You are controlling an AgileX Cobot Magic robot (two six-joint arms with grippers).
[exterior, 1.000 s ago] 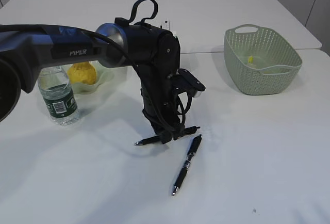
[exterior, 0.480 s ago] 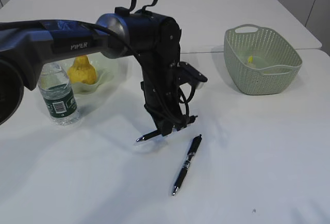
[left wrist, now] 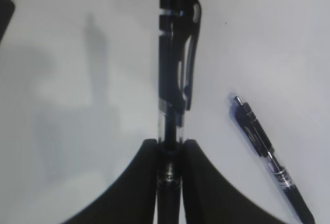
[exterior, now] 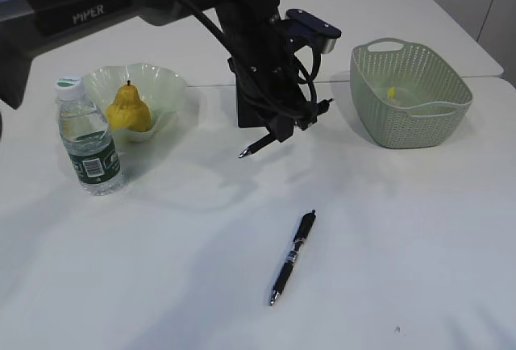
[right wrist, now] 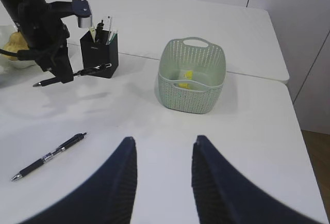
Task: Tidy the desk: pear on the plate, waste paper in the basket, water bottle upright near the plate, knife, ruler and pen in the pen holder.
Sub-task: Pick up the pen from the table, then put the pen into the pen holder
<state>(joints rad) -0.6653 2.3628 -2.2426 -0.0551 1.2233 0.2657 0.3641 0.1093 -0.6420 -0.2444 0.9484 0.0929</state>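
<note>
My left gripper [exterior: 284, 127] is shut on a black pen [exterior: 256, 145] and holds it slanted in the air above the table. The left wrist view shows the jaws [left wrist: 170, 149] pinched on the pen's barrel [left wrist: 172, 79]. A second black pen [exterior: 292, 258] lies flat on the table nearer the front. The black pen holder [right wrist: 98, 51] stands just behind the held pen with thin items in it; I cannot tell knife from ruler. The pear [exterior: 129, 110] sits on the glass plate [exterior: 165, 84]. The water bottle [exterior: 89, 142] stands upright beside it. My right gripper [right wrist: 162, 144] hangs open over bare table.
A green basket [exterior: 411, 96] stands at the right with yellow waste paper [exterior: 391, 92] inside. The left arm's dark body [exterior: 121, 3] reaches in from the upper left above the plate. The table's far edge runs behind the pen holder.
The left gripper closed on the pen lying on the table, then rose and moved back toward the pen holder with it. The second pen and the right gripper stayed put.
</note>
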